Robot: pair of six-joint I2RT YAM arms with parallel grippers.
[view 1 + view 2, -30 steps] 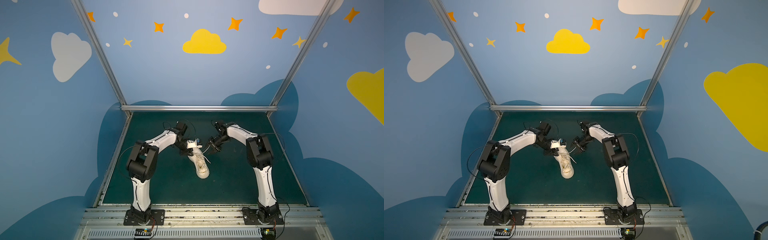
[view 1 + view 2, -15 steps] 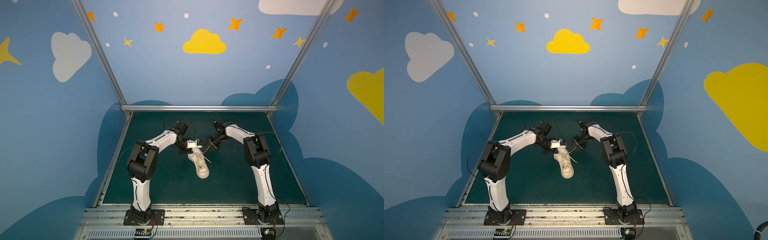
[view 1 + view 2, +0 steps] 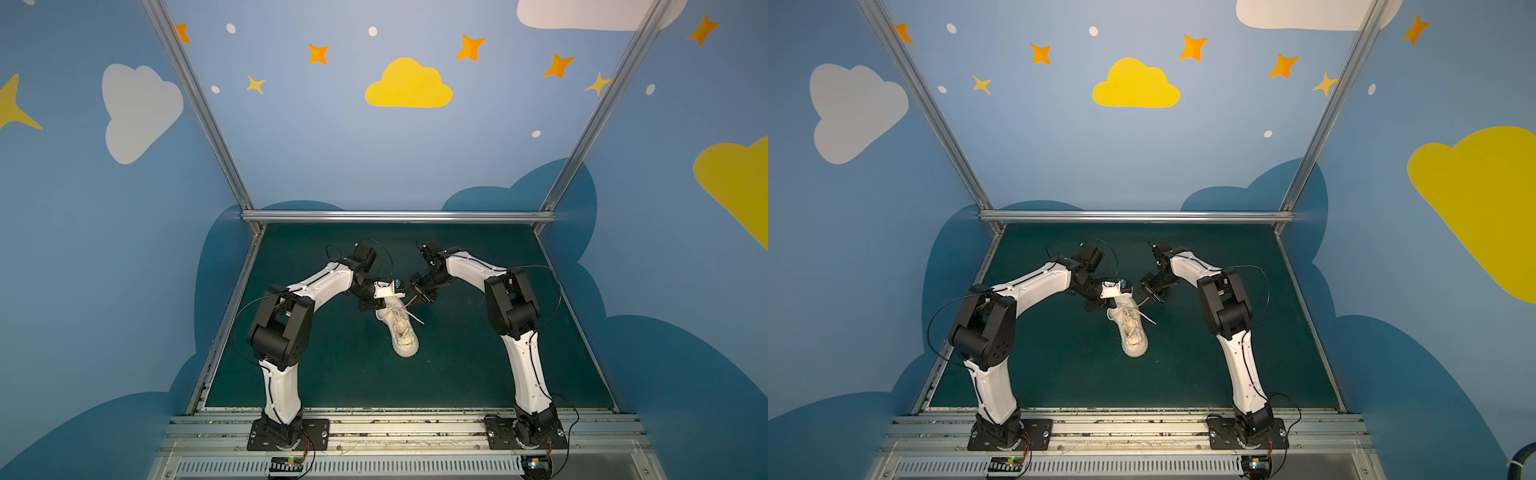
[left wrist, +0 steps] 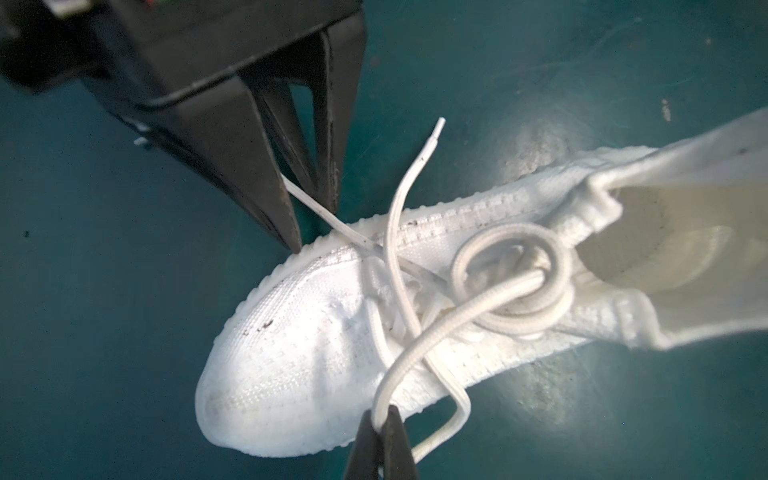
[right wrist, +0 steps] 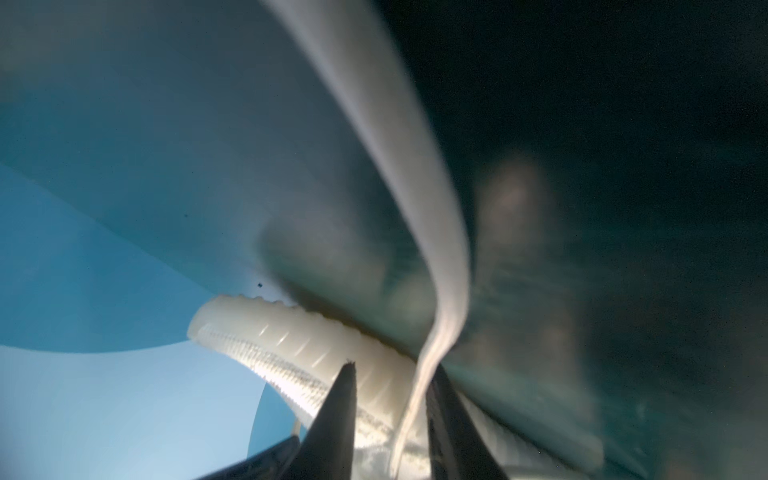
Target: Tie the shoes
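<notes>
One lace (image 4: 478, 305) is pinched in left hand (image 4: 381, 432), 2nd lace (image 5: 449, 270) straddled by narrow-gapped right hand (image 5: 392, 370); grips unreadable in top views.

off-white knit sneaker (image 3: 400, 332) with a ribbed pale sole and cream-white laces (image 4: 473, 311) on a dark teal tabletop (image 3: 332, 374); white-and-black arms (image 3: 324, 282) (jaws black); blue walls (image 3: 332, 145) painted with a yellow cloud (image 3: 408, 85), a white cloud (image 3: 139, 110) and orange stars (image 3: 318, 54).

Left tool (image 4: 380, 415) clamped tight, right tool (image 4: 314, 228) slightly parted, both angled downward.
</notes>
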